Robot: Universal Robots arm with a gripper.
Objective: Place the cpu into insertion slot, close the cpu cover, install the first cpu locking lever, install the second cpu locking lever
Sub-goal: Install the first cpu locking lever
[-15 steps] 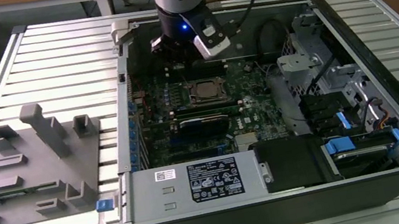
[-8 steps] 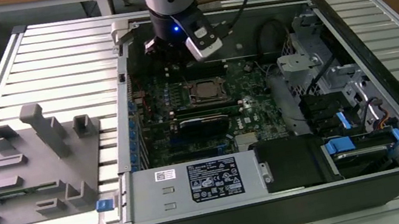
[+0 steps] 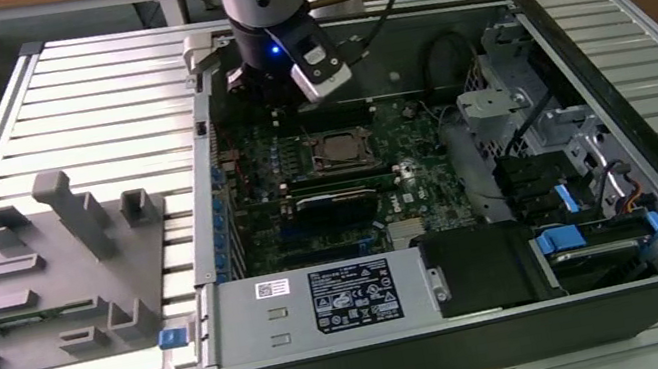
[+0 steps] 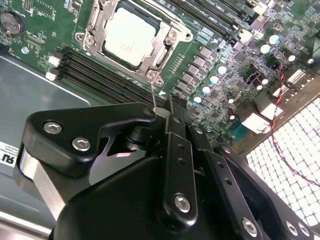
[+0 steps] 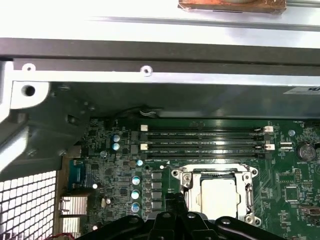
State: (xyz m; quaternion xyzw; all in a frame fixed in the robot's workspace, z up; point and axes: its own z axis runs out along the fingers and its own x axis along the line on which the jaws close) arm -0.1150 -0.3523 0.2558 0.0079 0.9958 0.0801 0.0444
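The cpu [image 4: 129, 37] lies in the insertion slot [image 4: 95, 47] on the green board, its pale metal top showing through the window of the cpu cover [image 4: 162, 47], which lies flat over it. In the first wrist view the cpu [image 5: 217, 196] and the cpu cover [image 5: 186, 181] sit close beside my fingertips. A thin locking lever [image 4: 151, 92] rises from the socket's corner toward my gripper [image 4: 173, 104], whose black fingers look pressed together just beside it. In the exterior view my gripper [image 3: 264, 96] hangs over the board's rear, behind the insertion slot [image 3: 343, 149].
The open computer case [image 3: 489, 319] lies on a slatted table. Long black memory slots [image 5: 205, 140] run beside the socket. A drive cage and cables [image 3: 521, 120] fill the exterior view's right side. A grey fixture plate [image 3: 47, 275] stands to the case's left.
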